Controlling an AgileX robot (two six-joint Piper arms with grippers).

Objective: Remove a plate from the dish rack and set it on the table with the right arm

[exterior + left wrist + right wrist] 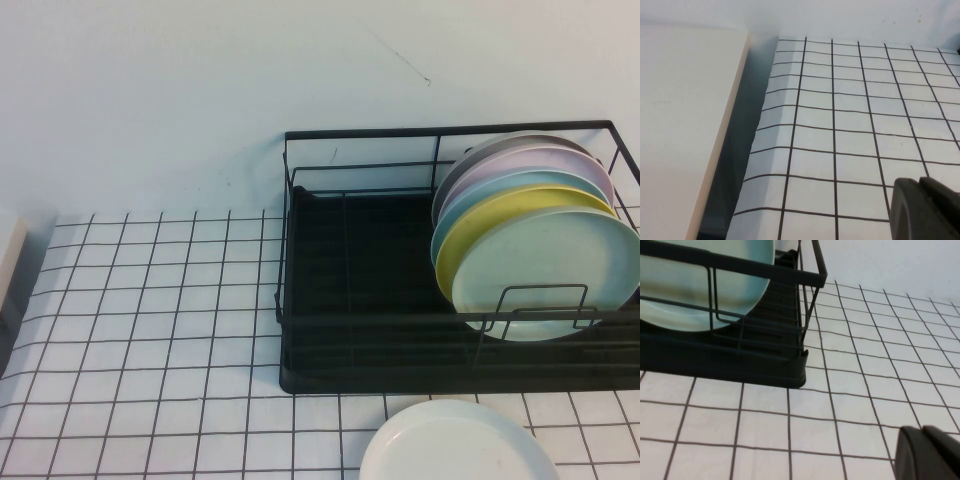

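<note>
The black wire dish rack [300, 330] stands at the right of the gridded table [150, 330]. Several plates lean in it, and the pale mint-green plate [555, 270] is the frontmost, with a yellow plate [500, 215] and a teal-blue one [480, 195] behind it. The right wrist view shows the same plate [700, 295] behind the rack's wires [740, 262]. My right gripper [922, 432] is shut and empty, low over the table, off the rack's corner. My left gripper [919, 186] is also shut and empty, over the table near its left edge. Neither gripper appears in the high view.
A white plate [455, 445] lies flat on the table in front of the rack. Grey and lilac plates [560, 160] stand at the back of the stack. A beige surface [680, 125] runs beside the table's left edge, with a gap between them.
</note>
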